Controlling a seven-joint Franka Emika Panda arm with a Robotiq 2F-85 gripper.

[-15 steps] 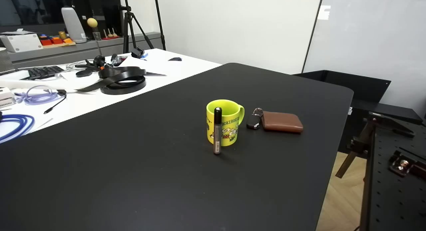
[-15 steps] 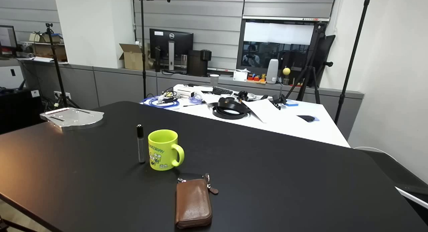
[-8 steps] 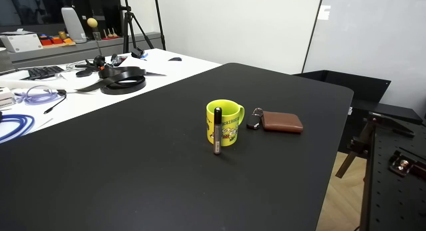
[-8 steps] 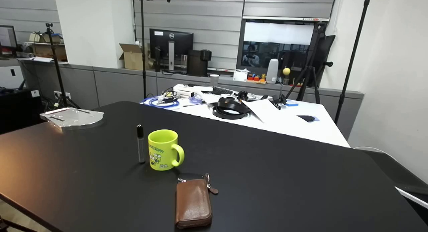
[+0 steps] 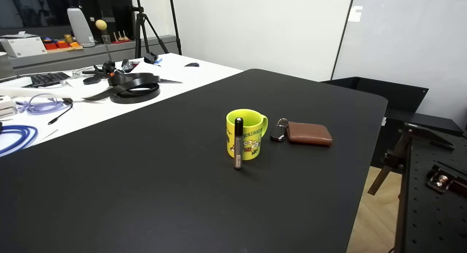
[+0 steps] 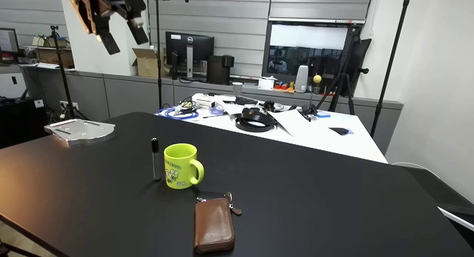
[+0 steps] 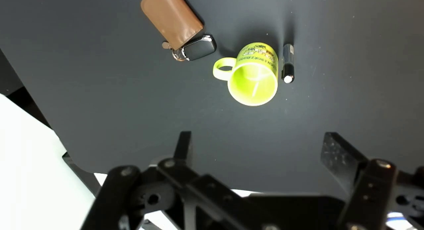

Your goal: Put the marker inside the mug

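Counting from the left in an exterior view, I have one metal plate at the far left edge of the black table, then my one gripper at the upper left of the frame, well above the tabletop, its two fingers apart with background showing through the gap. One marker stands upright on the table, left of centre, just beside one mug whose single handle faces right; one brown wallet lies near the bottom centre, and one white table spreads higher up, right of centre. My wrist view reverses the run: wallet at upper left, one key fob at its end, mug, then marker. Only there do I look right down to the mug's floor, and a narrow strip of tabletop shows between mug and marker; both fingers sit wide apart, low in that frame. In an exterior view the marker crosses in front of the mug, hiding that strip, and one black perforated board shows at lower right.
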